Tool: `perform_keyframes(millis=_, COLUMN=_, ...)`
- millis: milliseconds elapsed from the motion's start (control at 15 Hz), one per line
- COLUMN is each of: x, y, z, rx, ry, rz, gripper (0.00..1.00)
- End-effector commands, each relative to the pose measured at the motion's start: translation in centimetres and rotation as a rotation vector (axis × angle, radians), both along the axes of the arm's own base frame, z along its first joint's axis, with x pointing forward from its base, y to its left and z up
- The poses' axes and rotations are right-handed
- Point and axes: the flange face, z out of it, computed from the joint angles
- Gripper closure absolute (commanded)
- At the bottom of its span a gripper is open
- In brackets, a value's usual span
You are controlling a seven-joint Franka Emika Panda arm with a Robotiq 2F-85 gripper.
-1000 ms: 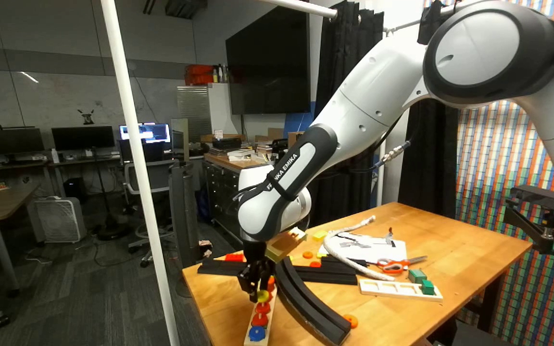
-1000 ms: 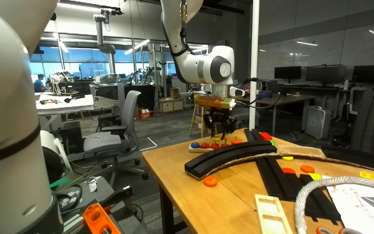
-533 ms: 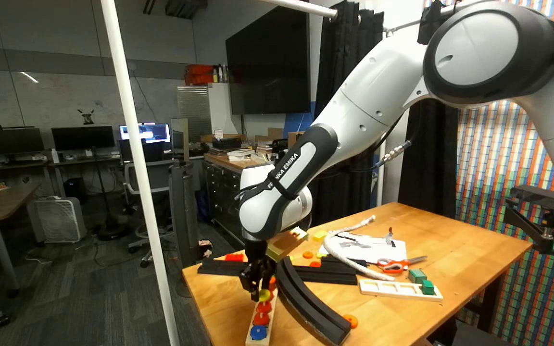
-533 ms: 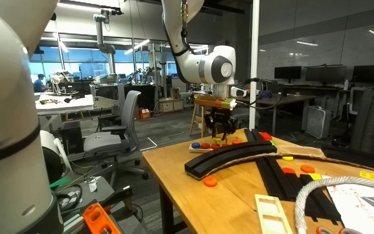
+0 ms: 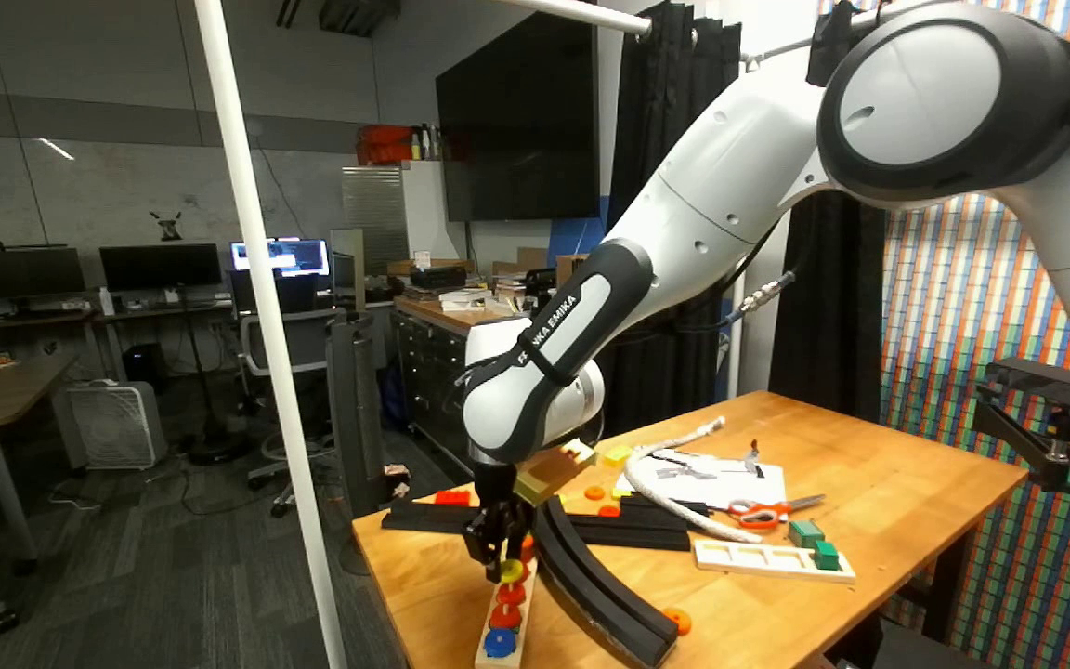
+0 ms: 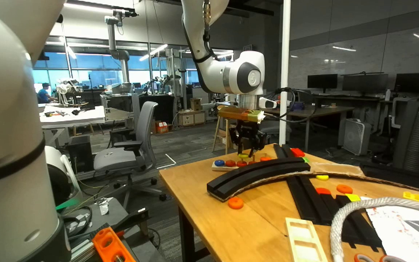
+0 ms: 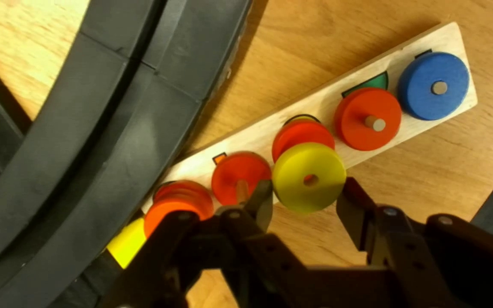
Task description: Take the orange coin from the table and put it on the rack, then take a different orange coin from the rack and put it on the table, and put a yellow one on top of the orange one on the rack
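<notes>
tool (image 7: 309,197): gripping yellow disc (image 7: 294,182) | disc: between fingertips (image 7: 265,200), touching both, roughly level

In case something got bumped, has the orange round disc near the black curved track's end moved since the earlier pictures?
No. In both exterior views, the orange round disc shows no shift against the black curved track.

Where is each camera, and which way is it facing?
Wrist view: just behind the gripper, aimed down at the yellow disc; of the robot, only the gripper shows.
An exterior view: beside the table, facing across it toward a wall screen; arm and gripper show.
An exterior view: beside a white arm section, facing over the table toward an office chair; gripper shows beyond.
Both exterior views share table, arm, gripper and yellow disc.
</notes>
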Motion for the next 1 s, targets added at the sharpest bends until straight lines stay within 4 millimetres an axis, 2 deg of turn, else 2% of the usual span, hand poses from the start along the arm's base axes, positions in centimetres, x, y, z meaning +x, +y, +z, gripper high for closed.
perform_keyframes(millis=0, x=-0.6, y=-0.5, z=0.2, rx=0.005, ry=0.005, rz=-0.03, gripper=0.78)
perform_keyframes(millis=933, x=-1.9, y=-0.7, z=0.1, rx=0.007, ry=0.001, rz=-0.059, gripper=0.78)
